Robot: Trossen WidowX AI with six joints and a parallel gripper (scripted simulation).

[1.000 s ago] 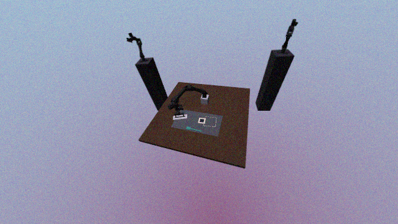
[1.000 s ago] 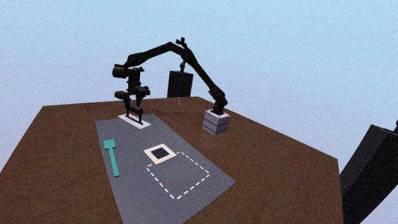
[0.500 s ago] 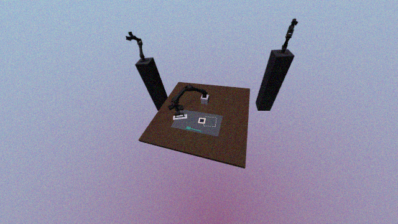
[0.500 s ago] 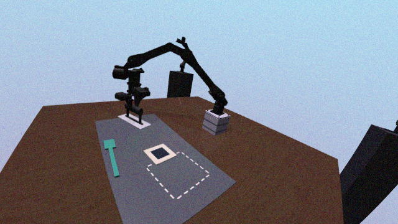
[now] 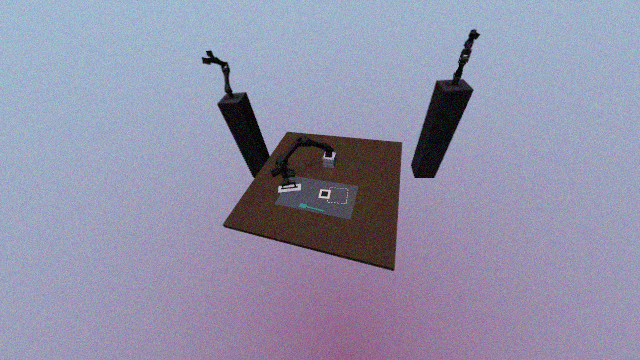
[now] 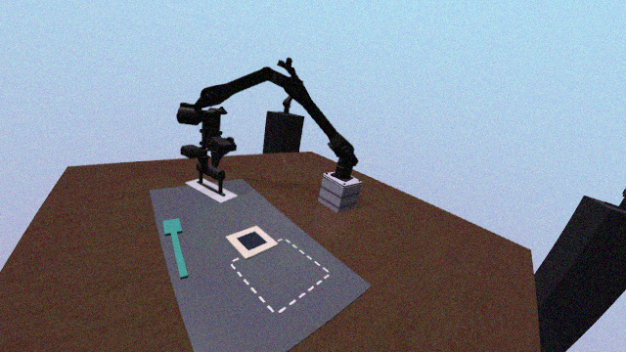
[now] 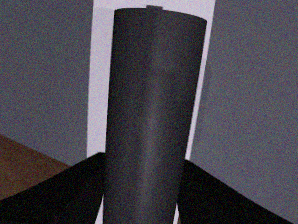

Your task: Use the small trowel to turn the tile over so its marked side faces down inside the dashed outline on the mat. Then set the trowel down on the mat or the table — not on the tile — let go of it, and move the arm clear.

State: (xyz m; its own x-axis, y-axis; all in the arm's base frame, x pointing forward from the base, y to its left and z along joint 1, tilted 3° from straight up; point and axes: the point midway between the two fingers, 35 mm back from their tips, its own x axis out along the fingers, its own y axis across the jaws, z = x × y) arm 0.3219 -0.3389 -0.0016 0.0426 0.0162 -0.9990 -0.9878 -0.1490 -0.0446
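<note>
The trowel (image 5: 289,188) (image 6: 211,171) (image 7: 150,90) has a dark round handle on two thin posts above a flat white plate. It lies at the mat's far left end in the exterior view. My gripper (image 5: 287,179) (image 6: 210,164) (image 7: 142,165) points down and is shut on the handle, one finger against each side. The tile (image 5: 324,194) (image 6: 252,241) lies flat on the mat, its dark square mark facing up on a cream face. It covers the middle of one side of the dashed outline (image 6: 328,275) and lies mostly outside it. The fingertips' lower ends are hidden by the handle.
The grey mat (image 5: 345,214) (image 6: 205,298) lies on the brown table (image 5: 372,235) (image 6: 455,284). A teal flat tool (image 5: 311,207) (image 6: 178,251) lies along one mat edge. My arm's base block (image 5: 329,160) (image 6: 339,194) stands beside the mat. Dark columns stand beyond the table.
</note>
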